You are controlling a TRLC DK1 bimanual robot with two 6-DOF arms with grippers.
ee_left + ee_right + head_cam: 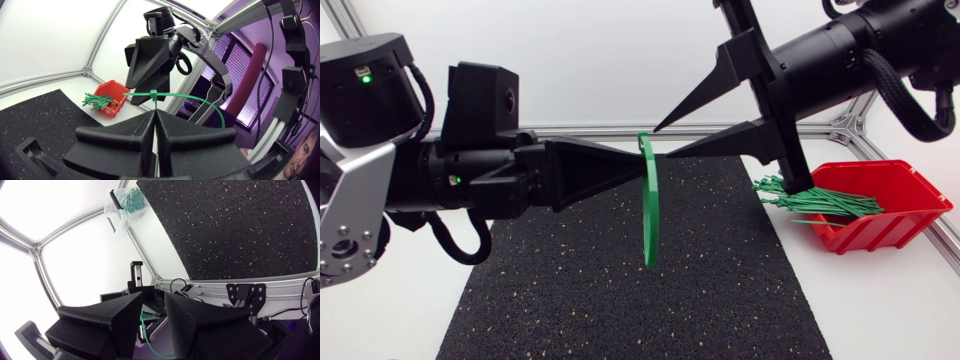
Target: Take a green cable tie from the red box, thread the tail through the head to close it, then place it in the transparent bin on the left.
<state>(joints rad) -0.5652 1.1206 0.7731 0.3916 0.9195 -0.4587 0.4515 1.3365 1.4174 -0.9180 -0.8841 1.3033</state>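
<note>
Aloft, the green cable tie [650,215] sits clamped in the left gripper [636,160].
Pinched at its upper end, it curves down over the black mat [570,280]; the right gripper [662,143] stands spread just beside it, with the red box [910,215] further right.

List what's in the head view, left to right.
left arm → green cable tie, held at its jaws → red box. Right arm left out: it spans from the tie to over the box.
</note>
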